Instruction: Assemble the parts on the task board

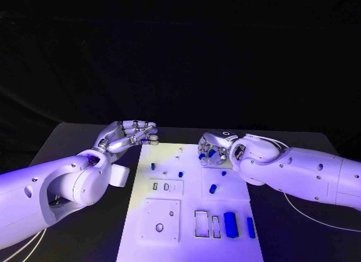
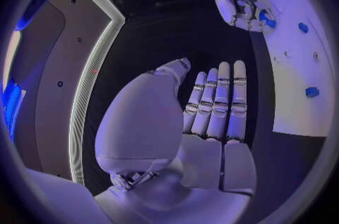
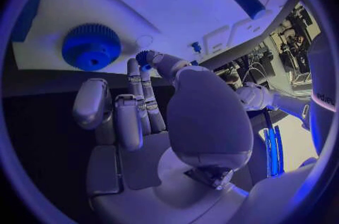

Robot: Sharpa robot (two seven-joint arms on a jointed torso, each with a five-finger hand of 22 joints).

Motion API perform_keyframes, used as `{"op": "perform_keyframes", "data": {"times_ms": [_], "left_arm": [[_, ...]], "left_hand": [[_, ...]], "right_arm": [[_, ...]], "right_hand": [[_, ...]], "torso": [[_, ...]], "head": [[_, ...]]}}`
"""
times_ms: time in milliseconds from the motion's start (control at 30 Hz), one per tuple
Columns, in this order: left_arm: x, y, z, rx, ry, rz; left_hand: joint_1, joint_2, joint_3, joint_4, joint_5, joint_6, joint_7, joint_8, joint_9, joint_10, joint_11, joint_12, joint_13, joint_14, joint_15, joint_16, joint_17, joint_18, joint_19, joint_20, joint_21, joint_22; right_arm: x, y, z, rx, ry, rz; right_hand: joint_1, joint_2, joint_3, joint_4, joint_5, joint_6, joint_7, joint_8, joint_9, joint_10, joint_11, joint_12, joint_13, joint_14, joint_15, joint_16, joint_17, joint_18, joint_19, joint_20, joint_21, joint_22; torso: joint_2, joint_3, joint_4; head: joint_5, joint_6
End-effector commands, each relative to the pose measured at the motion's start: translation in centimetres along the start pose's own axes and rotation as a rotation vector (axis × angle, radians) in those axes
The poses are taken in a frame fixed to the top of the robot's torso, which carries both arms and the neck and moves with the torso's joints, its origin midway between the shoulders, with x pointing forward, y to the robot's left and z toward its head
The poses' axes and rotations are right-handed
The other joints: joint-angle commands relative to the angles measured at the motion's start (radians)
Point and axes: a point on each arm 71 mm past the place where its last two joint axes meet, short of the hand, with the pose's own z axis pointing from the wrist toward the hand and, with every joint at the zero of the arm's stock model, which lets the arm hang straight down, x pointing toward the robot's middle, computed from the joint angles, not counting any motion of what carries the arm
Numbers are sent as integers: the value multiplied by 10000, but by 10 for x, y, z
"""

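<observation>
surface: black table (image 1: pixel 78 142) | extent: visible on both sides of the central white plate | backdrop: dark area behind the table's far edge

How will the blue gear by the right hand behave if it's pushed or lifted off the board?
The blue gear looks like rigid moulded plastic, so probably stiff and light. It lies flat on the task board, so a push should slide it rather than roll it. Its toothed rim should give fingers some grip, though its low profile may make lifting awkward.
</observation>
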Motion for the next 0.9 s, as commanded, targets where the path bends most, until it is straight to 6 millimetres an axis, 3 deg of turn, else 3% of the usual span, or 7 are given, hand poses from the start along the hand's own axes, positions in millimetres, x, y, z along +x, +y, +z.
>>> {"op": "perform_keyframes", "data": {"times_ms": [33,400,900], "left_arm": [[2,-1,0,13,208,-71],[2,-1,1,-23,241,-83],[4,-1,2,-17,308,-97]], "left_hand": [[-50,-16,49,18,-40,-34,71,-34,-12,4,42,-64,8,-18,24,-27,14,188,48,7,41,10],[-26,-17,69,-7,-42,-55,79,-47,-17,-13,49,-91,7,-27,29,-38,24,187,46,6,53,15],[-26,-17,69,-7,-42,-55,79,-47,-17,-13,49,-91,7,-27,29,-38,24,187,46,6,53,15]], "right_arm": [[-8,5,0,-41,-1030,79],[-15,17,18,14,-1771,0],[-13,38,42,-183,-1788,7]], "right_hand": [[238,264,8,-57,-21,124,-55,73,488,255,-210,27,139,536,-76,40,5,-198,-29,-82,32,12],[182,181,10,-93,-50,9,-32,82,602,181,-186,-31,149,538,-64,52,11,-197,-54,-87,23,8],[141,154,36,-94,-56,-76,-5,66,657,132,-161,-69,153,542,-46,67,32,-197,-64,-79,22,15]], "torso": [[15,-9,-1],[62,-13,39],[124,-24,76]], "head": [[6,45],[15,112],[43,63]]}}
